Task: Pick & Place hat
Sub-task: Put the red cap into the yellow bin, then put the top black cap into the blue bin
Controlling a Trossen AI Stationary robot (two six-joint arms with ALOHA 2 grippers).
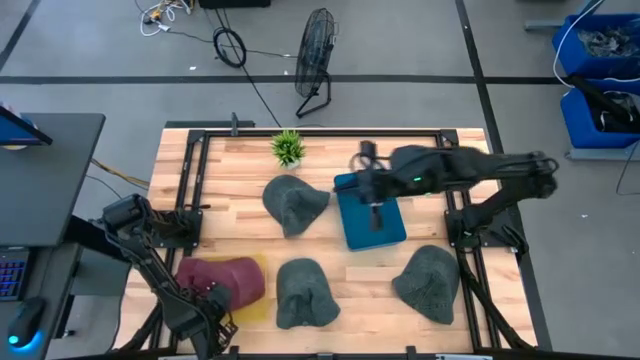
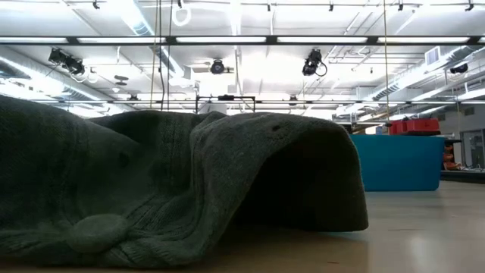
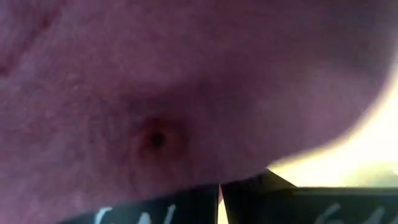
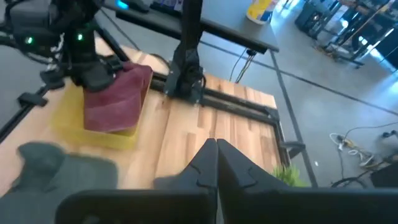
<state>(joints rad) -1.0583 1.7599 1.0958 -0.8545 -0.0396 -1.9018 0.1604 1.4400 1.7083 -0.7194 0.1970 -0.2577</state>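
Observation:
A maroon hat (image 1: 225, 279) lies in a shallow yellow tray (image 1: 252, 305) at the table's near left corner; the right wrist view shows the maroon hat (image 4: 115, 96) in the yellow tray (image 4: 68, 121). My left gripper (image 1: 212, 296) is at the hat's near edge, shut on it, and the maroon hat (image 3: 186, 93) fills its wrist view. My right gripper (image 1: 376, 214) hovers shut over a blue box (image 1: 370, 212) at mid-table; its fingers (image 4: 216, 149) touch nothing. My left gripper (image 3: 221, 186) is shut on the maroon hat's knit cloth (image 3: 219, 180), with a thin strip of cloth showing between the two fingers. How many layers it has I cannot tell. The hat's body rests in the yellow tray.
Three grey hats lie on the wood: one far of centre (image 1: 293, 203), one at the near centre (image 1: 303, 292) that fills the low view (image 2: 174, 189), one near right (image 1: 430, 282). A small green plant (image 1: 288, 148) stands at the far edge. The blue box (image 2: 398, 161) also appears in the low view.

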